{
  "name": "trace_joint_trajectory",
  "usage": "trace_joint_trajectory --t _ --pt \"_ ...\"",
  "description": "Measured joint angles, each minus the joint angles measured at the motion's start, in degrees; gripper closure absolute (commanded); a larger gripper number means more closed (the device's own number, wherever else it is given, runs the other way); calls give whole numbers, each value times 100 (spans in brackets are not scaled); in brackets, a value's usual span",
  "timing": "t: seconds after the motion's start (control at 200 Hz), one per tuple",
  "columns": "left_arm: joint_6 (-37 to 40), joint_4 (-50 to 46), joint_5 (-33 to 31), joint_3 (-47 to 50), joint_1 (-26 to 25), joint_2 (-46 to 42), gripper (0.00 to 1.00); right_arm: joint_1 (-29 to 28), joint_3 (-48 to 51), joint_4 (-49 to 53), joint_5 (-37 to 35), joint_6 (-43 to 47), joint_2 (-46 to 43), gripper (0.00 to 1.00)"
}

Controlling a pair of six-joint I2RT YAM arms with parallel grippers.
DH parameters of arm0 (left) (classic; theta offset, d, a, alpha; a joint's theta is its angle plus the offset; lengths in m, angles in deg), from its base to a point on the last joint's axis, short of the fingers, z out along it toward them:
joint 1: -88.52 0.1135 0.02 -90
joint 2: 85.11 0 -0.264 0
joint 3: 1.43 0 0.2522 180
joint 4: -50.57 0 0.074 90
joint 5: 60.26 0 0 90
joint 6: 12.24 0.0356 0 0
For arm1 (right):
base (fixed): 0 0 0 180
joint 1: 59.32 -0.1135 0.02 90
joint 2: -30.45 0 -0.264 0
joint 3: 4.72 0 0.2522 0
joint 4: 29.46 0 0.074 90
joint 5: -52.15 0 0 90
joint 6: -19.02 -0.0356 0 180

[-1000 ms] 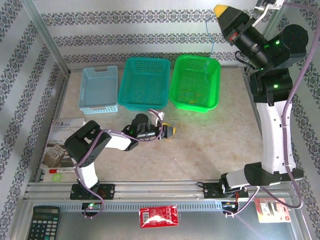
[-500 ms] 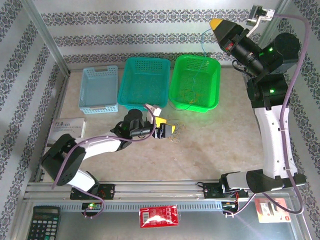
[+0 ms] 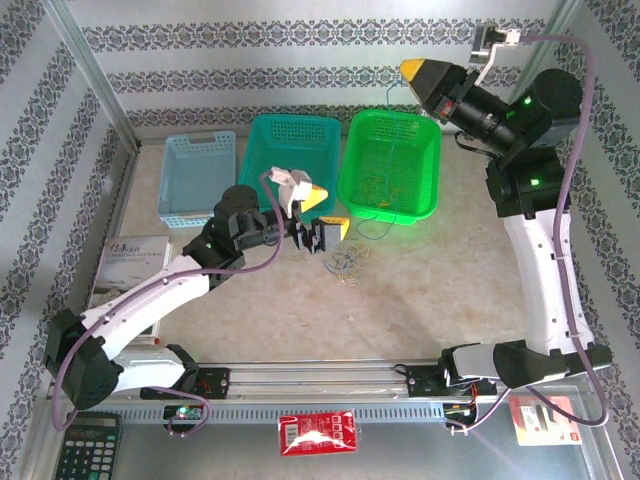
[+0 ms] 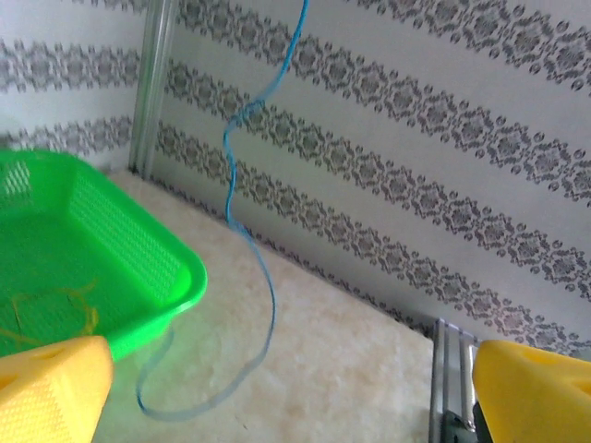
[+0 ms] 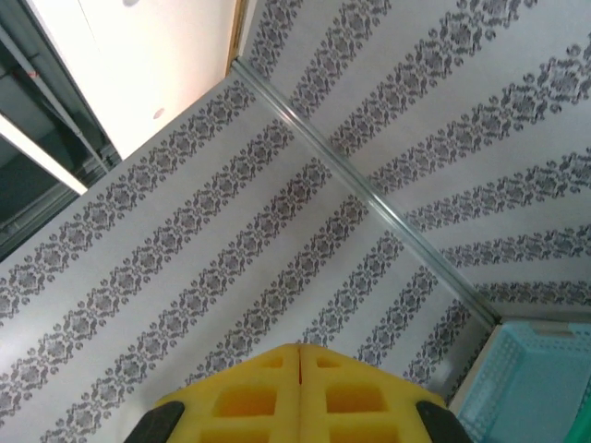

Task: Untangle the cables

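A thin blue cable (image 3: 386, 150) hangs from my right gripper (image 3: 413, 71), which is raised high at the back, above the green basket (image 3: 348, 200), with its jaws shut. In the left wrist view the blue cable (image 4: 233, 175) drops past the basket's corner and ends in a loop on the table. Yellow-orange strands (image 4: 55, 300) lie inside the green basket. A small tangle of beige and yellow wires (image 3: 348, 262) sits on the table. My left gripper (image 3: 325, 213) hovers high above and behind that tangle, open and holding nothing, with its yellow fingers (image 4: 55, 388) wide apart.
A teal basket (image 3: 262, 200) and a light blue basket (image 3: 198, 215) stand left of the green one. A box (image 3: 135, 255) lies at the table's left edge. A calculator (image 3: 90, 445) and a red packet (image 3: 318, 433) lie in front of the rail.
My left arm has stretched forward and lifted its gripper off the tangle towards the baskets. My right gripper has swung left and lower, carrying the blue cable with it.
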Motion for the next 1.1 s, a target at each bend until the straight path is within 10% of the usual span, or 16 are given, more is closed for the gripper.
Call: trace_joint_trajectory --t 0.445,1.099 --pt "348 -439 1235 -1996 955 588 6 -671 396 291 247 332 7 100" --pt "2 -514 2114 -2553 1110 968 45 -1611 402 603 234 710 415 100"
